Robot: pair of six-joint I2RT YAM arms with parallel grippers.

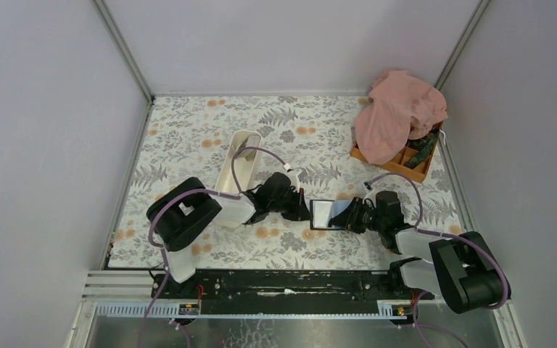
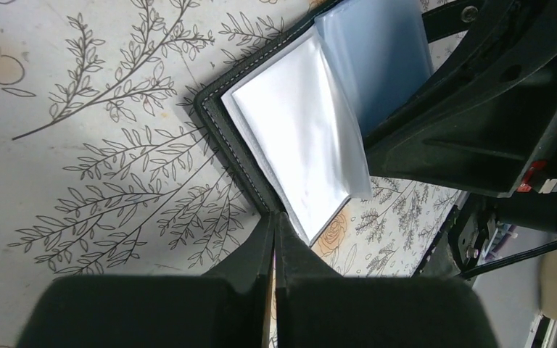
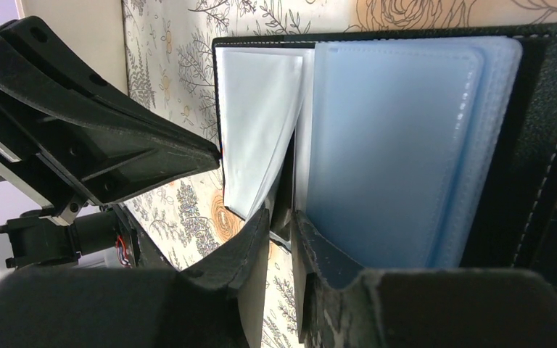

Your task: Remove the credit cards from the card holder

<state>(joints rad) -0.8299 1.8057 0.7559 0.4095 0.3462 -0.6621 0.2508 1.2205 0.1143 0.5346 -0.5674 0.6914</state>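
Note:
The card holder lies open on the floral table between both arms, black-rimmed, with white and bluish clear sleeves fanned up. No credit cards can be made out; any are hidden in the sleeves. My left gripper is shut, its tips touching the holder's black stitched edge at a corner, with nothing visibly between the fingers. My right gripper comes from the opposite side. Its jaws stand narrowly apart, at the dark fold between the white leaf and the blue sleeve stack.
A long white tray stands behind the left arm. An orange compartment box sits at the back right, half covered by a pink cloth. Each wrist view shows the other arm's black gripper body close by.

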